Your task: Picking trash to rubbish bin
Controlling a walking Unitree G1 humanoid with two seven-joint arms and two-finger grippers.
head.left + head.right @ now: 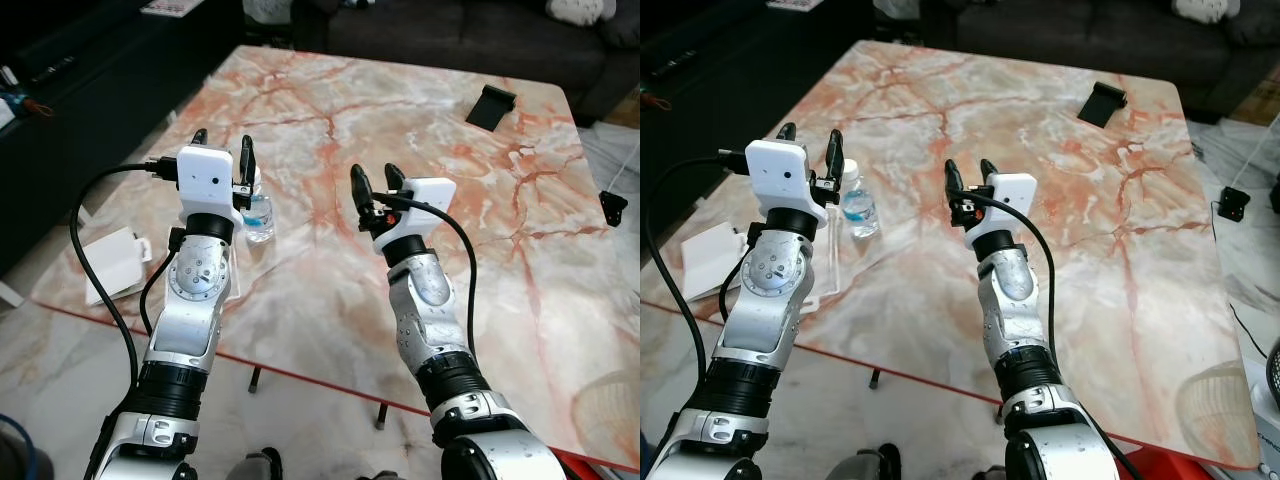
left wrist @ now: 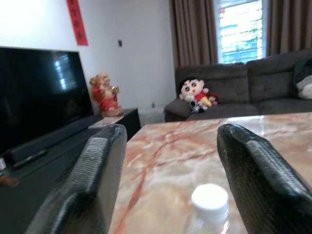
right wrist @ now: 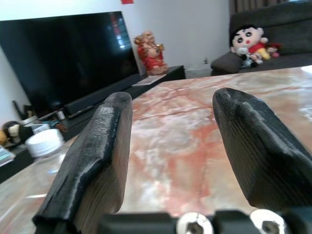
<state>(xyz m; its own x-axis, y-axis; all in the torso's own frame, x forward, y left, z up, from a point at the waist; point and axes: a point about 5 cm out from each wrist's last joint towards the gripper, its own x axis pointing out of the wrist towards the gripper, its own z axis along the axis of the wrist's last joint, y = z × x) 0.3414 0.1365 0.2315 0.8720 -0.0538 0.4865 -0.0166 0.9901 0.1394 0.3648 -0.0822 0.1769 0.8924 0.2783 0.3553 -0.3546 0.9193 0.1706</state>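
A small clear plastic water bottle with a white cap stands upright near the left edge of the marble table. My left gripper is held up open just behind and above the bottle, its fingers either side of the cap without touching it. My right gripper stands open over the table's middle, to the right of the bottle, with nothing between its fingers.
A black phone stand sits at the table's far right. White paper lies on the table near its left edge. A dark TV unit runs along the left, a sofa behind.
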